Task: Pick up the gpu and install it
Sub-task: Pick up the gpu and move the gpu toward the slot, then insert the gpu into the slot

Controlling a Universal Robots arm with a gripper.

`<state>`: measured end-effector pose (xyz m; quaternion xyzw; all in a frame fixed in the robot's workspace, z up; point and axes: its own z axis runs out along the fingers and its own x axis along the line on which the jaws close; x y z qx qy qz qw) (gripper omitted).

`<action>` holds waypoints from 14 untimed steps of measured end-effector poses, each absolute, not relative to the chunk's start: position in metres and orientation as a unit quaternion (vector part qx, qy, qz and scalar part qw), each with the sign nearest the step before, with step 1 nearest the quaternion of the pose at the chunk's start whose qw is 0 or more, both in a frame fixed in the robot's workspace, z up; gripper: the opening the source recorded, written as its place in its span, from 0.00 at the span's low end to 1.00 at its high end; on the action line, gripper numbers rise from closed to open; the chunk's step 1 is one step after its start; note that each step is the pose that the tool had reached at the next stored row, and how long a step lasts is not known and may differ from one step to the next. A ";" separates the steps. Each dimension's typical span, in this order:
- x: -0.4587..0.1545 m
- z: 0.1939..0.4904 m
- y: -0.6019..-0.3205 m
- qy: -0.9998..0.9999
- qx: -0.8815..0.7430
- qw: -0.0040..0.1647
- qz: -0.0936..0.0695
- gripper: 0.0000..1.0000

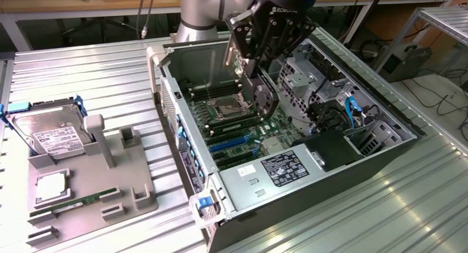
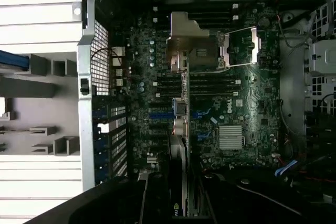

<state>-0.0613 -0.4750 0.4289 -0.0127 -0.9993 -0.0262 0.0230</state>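
- End effector is closed on the gpu and holds it on edge inside the open computer case, above the motherboard.
- In the wrist view the gpu is seen edge-on as a narrow strip running out from the end effector across the motherboard, with its metal bracket at the far end.
- Whether the card's lower edge touches the board cannot be told.
- Step in hand, as judged: installation. The card is lifted and brought into the case, but it does not look seated in any slot.
- Seating calls for the card's connector edge to line up with one of the blue expansion slots, the bracket to meet the rear wall, and the card to be pressed straight in without tilt.
- Case contents around the card: the CPU socket just beside it, a labelled power supply nearer the camera, and blue cables toward the exterior view's right.
- Grey parts holder on the table, at the exterior view's left and well apart from the case, carries a hard drive standing in a slot, a green memory stick lying flat, and a silver square chip.
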 end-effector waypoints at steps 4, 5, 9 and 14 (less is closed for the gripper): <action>-0.047 0.420 -0.474 -0.999 -0.012 0.023 -0.026 0.26; -0.042 0.418 -0.473 -0.999 -0.011 0.023 -0.026 0.26; -0.030 0.409 -0.472 -0.999 -0.010 0.023 -0.026 0.26; -0.029 0.406 -0.472 -0.999 -0.010 0.023 -0.026 0.26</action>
